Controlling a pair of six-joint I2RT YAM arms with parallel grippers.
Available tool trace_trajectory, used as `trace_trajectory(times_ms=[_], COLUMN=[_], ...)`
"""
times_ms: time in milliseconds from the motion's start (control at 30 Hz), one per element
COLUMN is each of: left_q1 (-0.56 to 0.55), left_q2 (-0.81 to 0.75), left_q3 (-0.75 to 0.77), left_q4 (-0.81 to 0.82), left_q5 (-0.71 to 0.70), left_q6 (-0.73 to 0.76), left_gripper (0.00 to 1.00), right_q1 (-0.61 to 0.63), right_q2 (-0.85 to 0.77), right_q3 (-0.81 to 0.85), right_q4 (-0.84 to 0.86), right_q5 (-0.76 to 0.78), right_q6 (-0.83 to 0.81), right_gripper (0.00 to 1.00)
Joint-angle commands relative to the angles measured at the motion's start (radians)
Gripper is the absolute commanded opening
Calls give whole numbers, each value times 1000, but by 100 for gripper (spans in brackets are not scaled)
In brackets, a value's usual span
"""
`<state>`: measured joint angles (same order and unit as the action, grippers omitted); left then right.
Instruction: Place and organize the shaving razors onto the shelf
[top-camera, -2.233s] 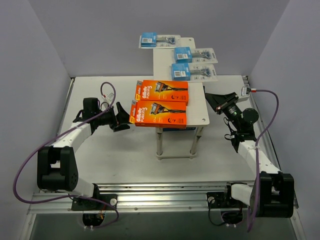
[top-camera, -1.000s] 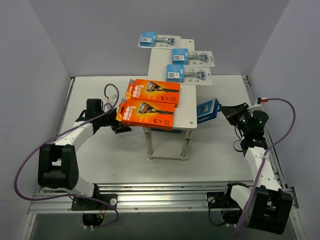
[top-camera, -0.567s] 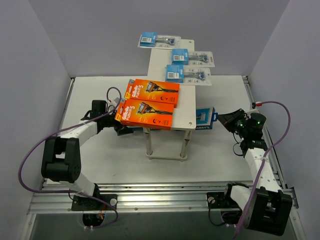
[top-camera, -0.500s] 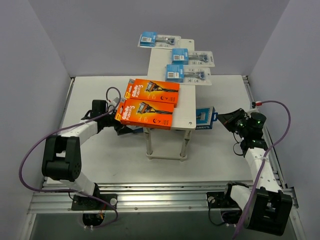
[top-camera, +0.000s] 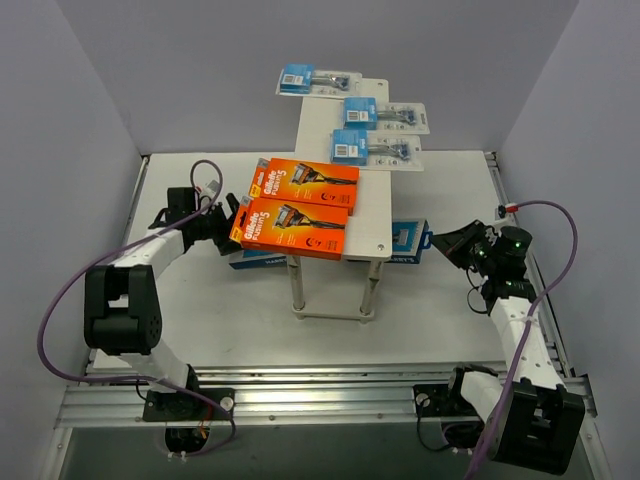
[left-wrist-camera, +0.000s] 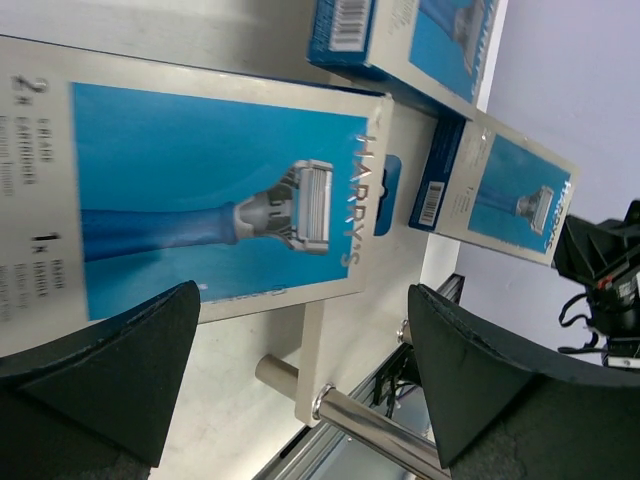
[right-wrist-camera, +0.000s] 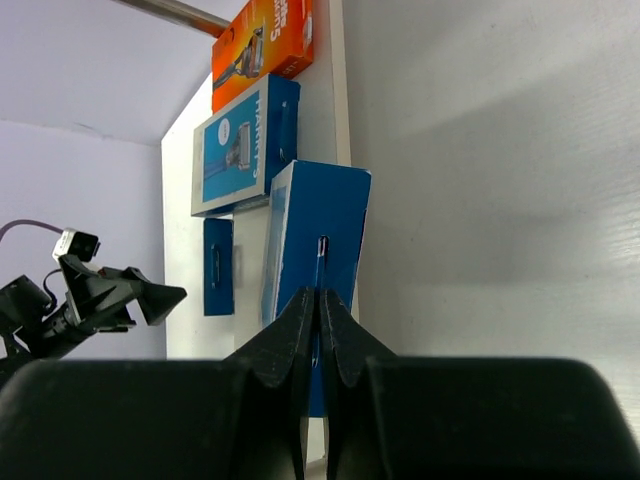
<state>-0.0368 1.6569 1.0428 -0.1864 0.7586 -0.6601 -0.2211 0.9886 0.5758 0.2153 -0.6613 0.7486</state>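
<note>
Left tool (left-wrist-camera: 305, 300) is gaping wide by the shelf (top-camera: 378, 205), right tool (right-wrist-camera: 318, 296) pinched onto a blue Harry's box (right-wrist-camera: 338, 215).

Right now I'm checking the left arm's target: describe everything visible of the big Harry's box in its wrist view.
The Harry's box is a flat cardboard pack, grey-white with a blue panel picturing a razor, the brand name printed along one end beside a blue hang slot. It lies flat, face up, on the pale lower board of the shelf. The open left gripper faces it, apparently without touching.
</note>
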Motion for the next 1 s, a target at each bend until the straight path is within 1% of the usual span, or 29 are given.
trace_trajectory(times_ms=[0, 67, 200, 233, 400, 467, 667, 800, 833, 967], left_q1=[29, 28, 23, 21, 6, -1, -51, -87, -112, -133], left_q2=[33, 55, 150, 165, 286, 316, 420, 454, 454, 448], left_q3=[78, 109, 201, 245, 364, 420, 572, 596, 592, 585], left_q4=[-10, 2, 24, 21, 22, -4, -157, -162, -151, -151], left_q5=[-7, -13, -5, -14, -7, -22, -90, -84, -87, -87], left_q6=[13, -10, -51, -53, -81, -78, 13, 11, 14, 17], left_gripper=[94, 94, 94, 94, 94, 94, 94, 94, 94, 94], right_q1=[11, 11, 8, 8, 3, 2, -4, -6, -7, -7], right_q2=[-54, -70, -88, -99, -87, -56, -8, 22, 45, 87], right_q3=[27, 36, 73, 79, 90, 91, 104, 131, 139, 133], right_q4=[-36, -74, -175, -188, -206, -209, -179, -169, -168, -140], right_q5=[-49, -52, -58, -60, -119, -133, -175, -199, -204, -202], right_q6=[-23, -23, -40, -38, -18, -25, 1, 6, -3, 1], right_gripper=[0, 0, 0, 0, 0, 0, 0, 0, 0, 0])
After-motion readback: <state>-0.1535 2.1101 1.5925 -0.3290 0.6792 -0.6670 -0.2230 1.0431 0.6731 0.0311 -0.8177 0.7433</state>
